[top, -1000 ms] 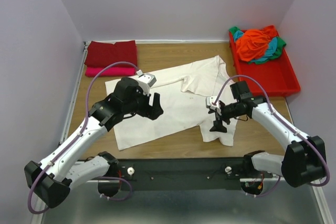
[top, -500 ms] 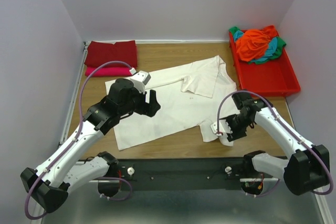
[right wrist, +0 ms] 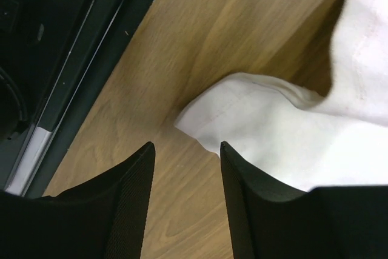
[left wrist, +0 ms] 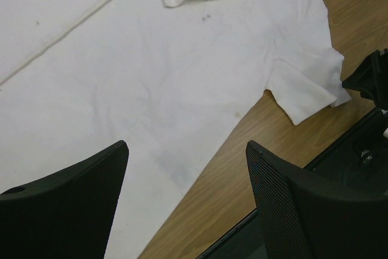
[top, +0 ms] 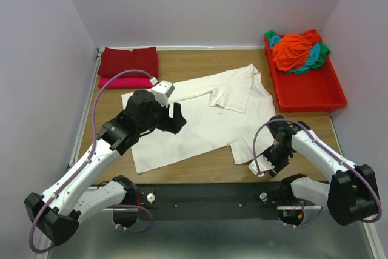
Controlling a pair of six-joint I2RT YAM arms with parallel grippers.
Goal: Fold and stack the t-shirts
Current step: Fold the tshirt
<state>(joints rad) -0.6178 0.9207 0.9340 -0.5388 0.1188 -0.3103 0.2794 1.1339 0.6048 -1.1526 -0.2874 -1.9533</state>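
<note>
A large cream-white t-shirt lies spread flat on the wooden table, with one sleeve folded inward near its collar. My left gripper hovers open and empty above the shirt's left middle. In the left wrist view the shirt fills the frame beyond the open gripper. My right gripper is low at the shirt's front right sleeve. In the right wrist view it is open and holds nothing. The sleeve's corner lies just ahead of its right finger.
A folded dark red shirt lies on a folded bright pink one at the back left. A red tray at the back right holds crumpled orange, teal and green shirts. A black rail runs along the near edge.
My right gripper has swung down and toward the near edge, to the shirt's front right sleeve. My left gripper drew slightly left, then held still.
</note>
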